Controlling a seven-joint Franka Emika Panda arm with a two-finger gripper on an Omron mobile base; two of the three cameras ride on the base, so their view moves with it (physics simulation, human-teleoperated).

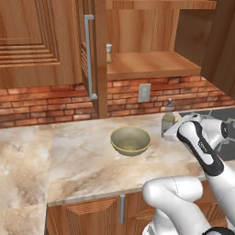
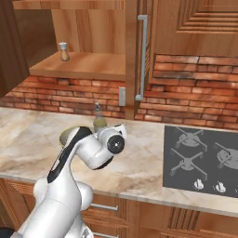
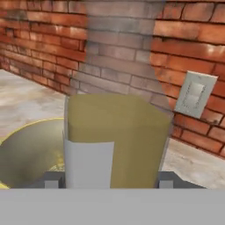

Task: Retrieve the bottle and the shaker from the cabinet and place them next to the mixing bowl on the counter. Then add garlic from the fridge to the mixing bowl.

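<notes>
**Count of things by kind**

One bottle [image 1: 168, 120] — sitting right in the claw [image 3: 105, 178], between its two fingers [image 3: 52, 180]. One bowl [image 1: 130, 140], just beside the claw. One shaker [image 1: 109, 53], well above the claw on the single cabinet shelf [image 1: 151, 64]. One wall socket [image 1: 144, 92] behind the claw, on the brick. One long cabinet handle [image 1: 88, 55]. One stove [image 2: 204, 160] — two burners fully seen, well off to the claw's side.

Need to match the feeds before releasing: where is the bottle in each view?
Left base view: bottle right of the bowl, at the arm's tip.
Right base view: bottle just behind the wrist.
Hand view: bottle centre, close up.
Shared landmark: wall outlet.
</notes>
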